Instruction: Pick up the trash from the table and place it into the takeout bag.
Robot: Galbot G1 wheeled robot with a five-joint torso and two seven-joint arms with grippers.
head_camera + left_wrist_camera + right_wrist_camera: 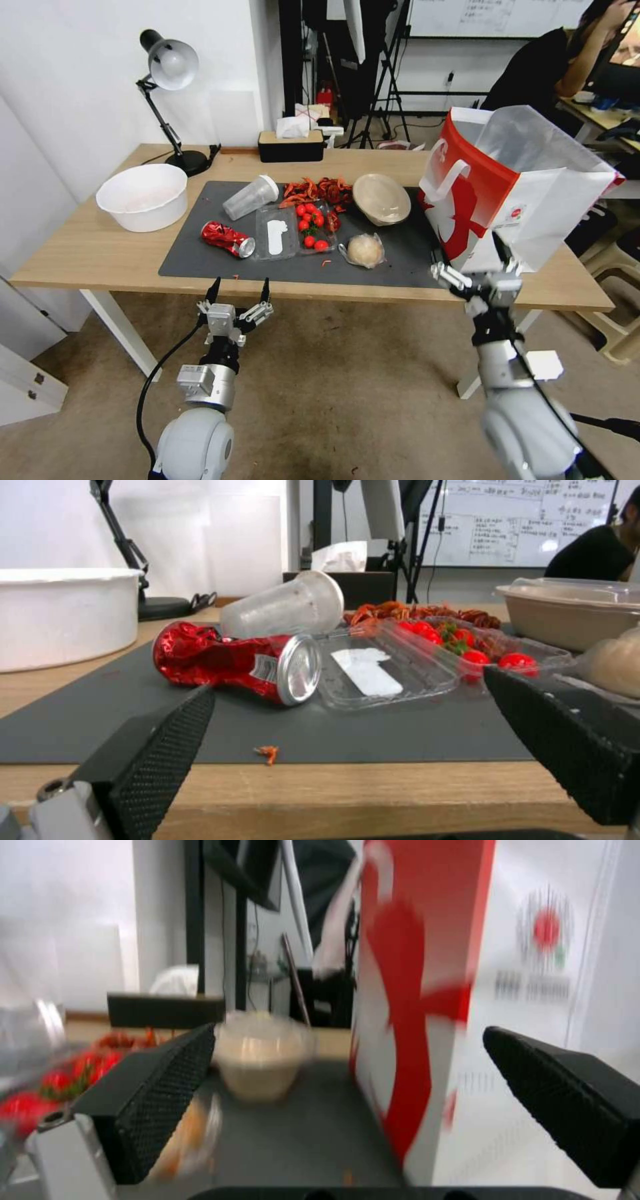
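Note:
On the table, a crushed red can lies on the dark mat, with a clear plastic cup on its side behind it. Further right are a beige paper bowl and a wrapped bun. The takeout bag stands open at the right end. My left gripper hangs open just off the table's front edge, facing the can and cup. My right gripper is open, close to the bag's lower front corner, with the bowl beyond it.
A clear tray holds cherry tomatoes, with red shell scraps behind it. A big white bowl sits at the left, with a desk lamp and a tissue box along the back edge. Stools stand right of the table.

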